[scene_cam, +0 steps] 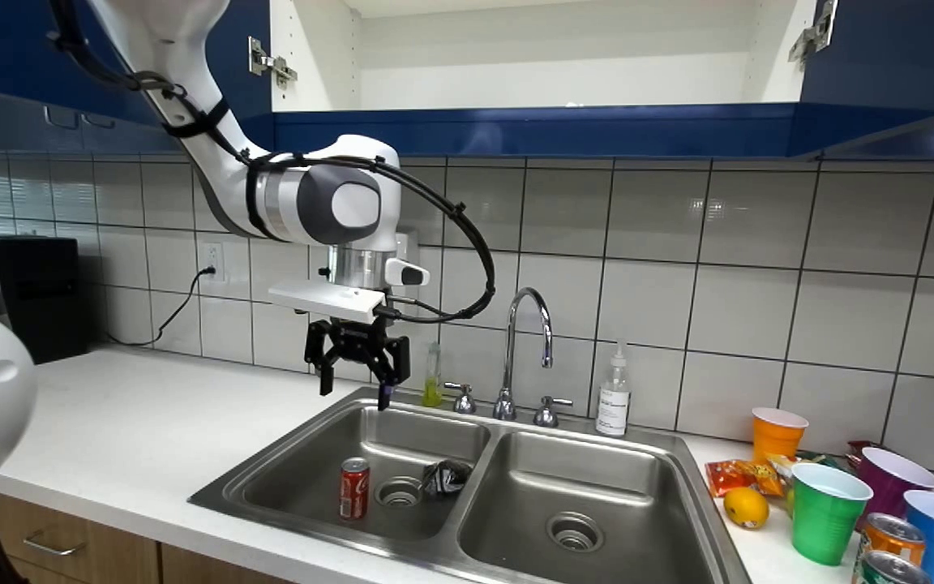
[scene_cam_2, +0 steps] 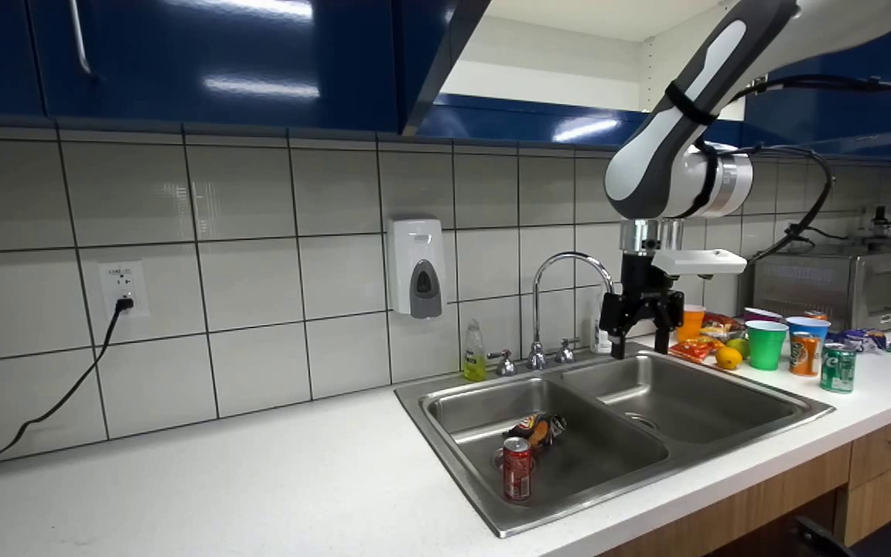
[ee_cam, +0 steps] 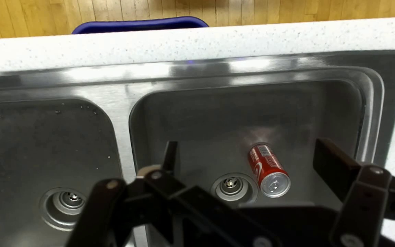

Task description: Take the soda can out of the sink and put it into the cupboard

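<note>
The red soda can (scene_cam: 354,488) stands upright in a basin of the steel sink (scene_cam: 465,507), beside the drain. The can (scene_cam_2: 517,469) and sink (scene_cam_2: 457,464) also show in the other exterior picture. In the wrist view the can (ee_cam: 267,164) appears between the fingers, well below them, its silvery top facing me. My gripper (scene_cam: 356,388) is open and empty, pointing down above the back of the sink near the faucet; it also shows here (scene_cam_2: 639,344) and in the wrist view (ee_cam: 248,154). The dark blue cupboard (scene_cam: 532,131) hangs above, open, with a white interior (scene_cam_2: 546,62).
A crumpled dark wrapper (scene_cam: 444,478) lies in the can's basin. The chrome faucet (scene_cam: 509,357) rises behind the sink, between a green soap bottle (scene_cam: 432,377) and a clear pump bottle (scene_cam: 614,397). Cups such as the green one (scene_cam: 828,519), snacks and cans stand beside the sink.
</note>
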Robot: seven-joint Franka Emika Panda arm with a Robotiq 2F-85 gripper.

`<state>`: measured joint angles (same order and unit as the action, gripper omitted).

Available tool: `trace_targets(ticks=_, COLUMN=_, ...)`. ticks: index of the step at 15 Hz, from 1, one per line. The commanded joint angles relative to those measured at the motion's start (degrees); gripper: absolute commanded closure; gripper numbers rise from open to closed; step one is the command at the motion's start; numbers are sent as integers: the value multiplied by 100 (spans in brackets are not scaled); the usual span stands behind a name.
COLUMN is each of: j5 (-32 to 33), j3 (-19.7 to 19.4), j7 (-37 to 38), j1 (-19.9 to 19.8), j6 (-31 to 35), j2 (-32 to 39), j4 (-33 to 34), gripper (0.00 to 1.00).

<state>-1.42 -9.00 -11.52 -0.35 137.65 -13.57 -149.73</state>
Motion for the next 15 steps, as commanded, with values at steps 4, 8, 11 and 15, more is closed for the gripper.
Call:
trace_targets(ticks=4, j5=-34, j3=104, j7=-22, j1=-100, j6=-10, j2=1, j4=5, gripper=0)
trace_targets(ticks=8, j5=-66, j3=170, j7=25, j1=-42, j6=129, j2=306, j4=80, gripper=0)
trace_targets(ticks=11, j5=-100, j3=278, j7=90, j1=0, j6=259, j2=620, j4=175, gripper=0)
trace_targets(ticks=15, j5=-166, j3=452, j7=141, j1=49, j6=467, j2=1128, j4=379, gripper=0)
